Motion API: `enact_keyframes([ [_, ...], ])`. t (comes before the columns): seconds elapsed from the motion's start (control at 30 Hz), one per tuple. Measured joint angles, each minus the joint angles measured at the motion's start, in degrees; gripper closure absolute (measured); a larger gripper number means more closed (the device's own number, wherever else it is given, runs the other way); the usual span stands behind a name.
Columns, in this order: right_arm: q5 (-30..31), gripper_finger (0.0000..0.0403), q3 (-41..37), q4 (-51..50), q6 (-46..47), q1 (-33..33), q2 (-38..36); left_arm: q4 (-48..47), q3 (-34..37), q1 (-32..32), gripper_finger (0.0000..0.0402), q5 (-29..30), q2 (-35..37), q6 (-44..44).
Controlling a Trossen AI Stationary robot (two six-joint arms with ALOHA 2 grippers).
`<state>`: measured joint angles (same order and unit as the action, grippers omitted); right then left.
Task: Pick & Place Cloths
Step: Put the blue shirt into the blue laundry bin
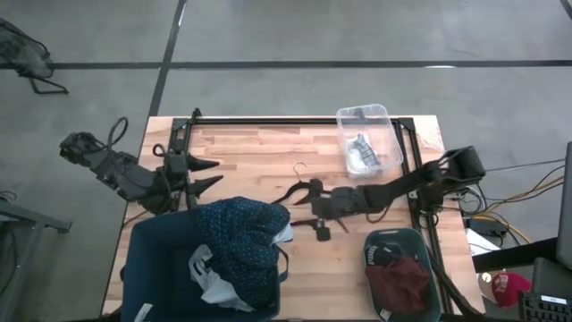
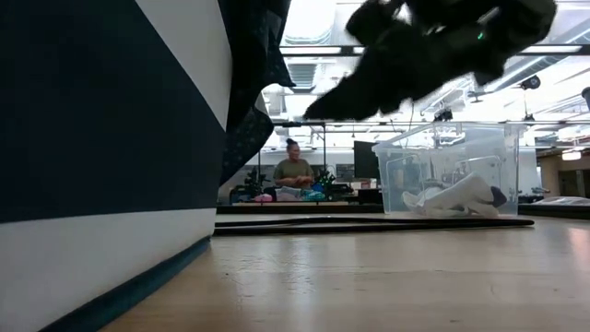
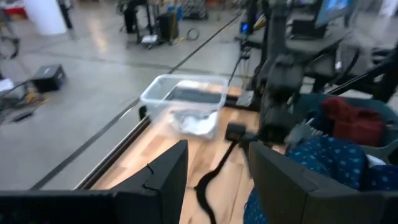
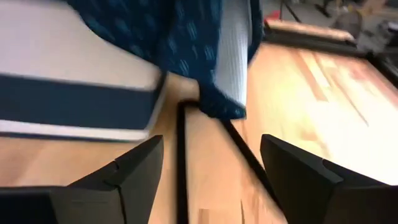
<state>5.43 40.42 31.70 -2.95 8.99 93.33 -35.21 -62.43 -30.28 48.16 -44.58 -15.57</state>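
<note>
overhead picture of a wooden surface (image 1: 268,152) with two dark robot arms. right gripper (image 1: 302,192) sits near the middle of the frame, reaching leftward, its fingers spread wide and holding nothing. its tips are just beside the navy dotted shirt (image 1: 243,240), which is draped over the rim of a dark blue fabric bin (image 1: 152,259) at lower left. a thin black wire hanger (image 1: 308,219) lies on the surface under and beside that gripper. in the right wrist view the hanger's wire (image 4: 181,162) runs between the open fingers (image 4: 130,171), with the shirt's hem (image 4: 186,43) hanging over the bin's striped wall beyond.

left gripper (image 1: 207,173) is at middle left, just above the bin, fingers parted and empty.

pale blue-white shirt (image 1: 207,273) lies in the bin, partly under the navy one. maroon piece (image 1: 400,279) rests in a green bin (image 1: 429,259) at lower right, with a black printed garment (image 1: 380,255) at its upper edge. small grey-white socks (image 1: 362,154) sit in a clear plastic box (image 1: 389,121) at upper right.

level view shows a person (image 2: 293,171) far behind the surface.
</note>
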Motion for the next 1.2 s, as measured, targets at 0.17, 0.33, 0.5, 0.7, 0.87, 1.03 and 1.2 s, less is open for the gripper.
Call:
enact_keyframes([
  [0.17, 2.22, 0.0112, 4.39, 2.60, 0.86, -0.60, 7.41, 10.03, 6.82, 0.22, 0.0225, -2.31, 5.83, 6.87],
  [0.33, 2.62, 0.0100, 8.01, 5.74, -0.59, -1.54, 13.80, 11.17, 10.81, 0.22, 0.0225, -4.03, 9.83, 8.46],
  [0.5, 4.01, 0.0117, 9.44, 8.58, -1.94, -3.29, 16.62, 11.20, 13.79, 0.22, 0.0225, -6.88, 12.64, 7.97],
  [0.7, 1.01, 0.0150, 11.67, 13.88, -2.76, -3.93, 19.09, 11.34, 16.35, 0.21, 0.0225, -6.89, 15.03, 7.61],
  [0.87, -4.17, 0.0189, 15.22, 13.22, -4.91, -4.00, 20.42, 11.20, 18.38, 0.20, 0.0225, -7.06, 15.65, 7.61],
  [1.03, -4.27, 0.0290, 18.73, 7.47, -6.49, -4.04, 19.60, 11.19, 19.73, 0.20, 0.0225, -6.76, 16.84, 7.07],
  [1.2, -4.59, 0.0383, 21.97, -1.52, -9.02, -4.02, 15.71, 11.25, 20.97, 0.20, 0.0225, -6.67, 20.44, 6.50],
])
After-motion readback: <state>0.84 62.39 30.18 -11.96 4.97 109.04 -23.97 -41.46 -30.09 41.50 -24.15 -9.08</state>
